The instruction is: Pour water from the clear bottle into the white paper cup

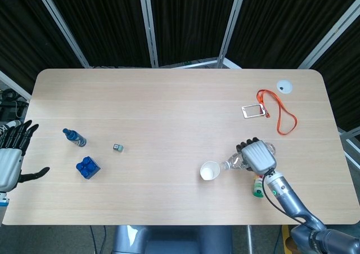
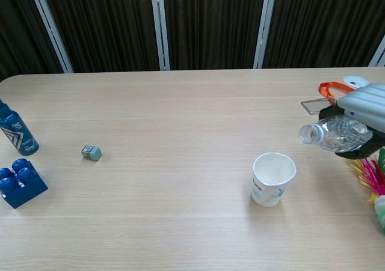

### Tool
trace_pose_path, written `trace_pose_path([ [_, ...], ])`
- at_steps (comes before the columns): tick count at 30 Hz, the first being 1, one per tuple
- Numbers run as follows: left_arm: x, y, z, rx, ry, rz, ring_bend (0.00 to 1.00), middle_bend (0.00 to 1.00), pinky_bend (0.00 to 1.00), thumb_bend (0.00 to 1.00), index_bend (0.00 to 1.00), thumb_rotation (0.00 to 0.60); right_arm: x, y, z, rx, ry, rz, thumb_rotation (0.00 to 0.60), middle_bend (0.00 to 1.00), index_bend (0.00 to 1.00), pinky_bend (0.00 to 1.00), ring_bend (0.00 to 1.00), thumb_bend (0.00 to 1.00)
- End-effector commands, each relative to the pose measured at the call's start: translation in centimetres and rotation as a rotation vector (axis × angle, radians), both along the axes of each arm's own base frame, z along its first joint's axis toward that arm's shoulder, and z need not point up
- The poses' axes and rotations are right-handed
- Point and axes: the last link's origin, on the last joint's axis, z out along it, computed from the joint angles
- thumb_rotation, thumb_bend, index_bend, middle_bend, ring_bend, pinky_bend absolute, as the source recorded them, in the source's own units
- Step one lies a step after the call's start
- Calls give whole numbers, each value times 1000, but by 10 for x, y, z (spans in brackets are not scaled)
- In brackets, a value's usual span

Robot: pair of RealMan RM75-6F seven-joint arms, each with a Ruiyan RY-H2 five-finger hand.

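My right hand [image 1: 257, 156] [image 2: 365, 110] grips the clear bottle [image 2: 332, 134] [image 1: 235, 163], which lies tipped nearly level in the air. Its uncapped mouth points left, above and just right of the white paper cup [image 2: 273, 179] [image 1: 210, 170]. The cup stands upright on the table and looks empty. Some water shows inside the bottle; no stream is visible. My left hand [image 1: 11, 157] hangs open off the table's left edge, seen only in the head view.
A small blue bottle [image 1: 73, 137] [image 2: 15, 131], a blue brick [image 1: 88, 168] [image 2: 19, 182] and a small grey cube [image 1: 117, 147] [image 2: 91, 153] sit at the left. A feathered toy [image 2: 374, 184] lies below my right hand. A card with orange lanyard [image 1: 277, 112] and a white cap [image 1: 284, 85] lie far right.
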Motion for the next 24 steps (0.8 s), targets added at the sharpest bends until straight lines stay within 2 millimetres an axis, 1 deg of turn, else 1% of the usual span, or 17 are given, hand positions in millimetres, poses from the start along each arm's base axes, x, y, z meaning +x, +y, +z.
trace_pose_path([
  [1,0,0,0,-1,1,1,0,0,0,0,0,600,0,-1,-2,-8,15,6,600,630,494,538,591,455],
  [10,-1,1,-2,-6,5,5,0,0,0,0,0,600,-3,-4,-2,-43,77,-10,600,632,495,540,598,456],
  [24,-1,2,-2,-11,5,10,0,0,0,0,0,600,3,-3,-2,-88,161,-6,600,636,497,549,606,456],
])
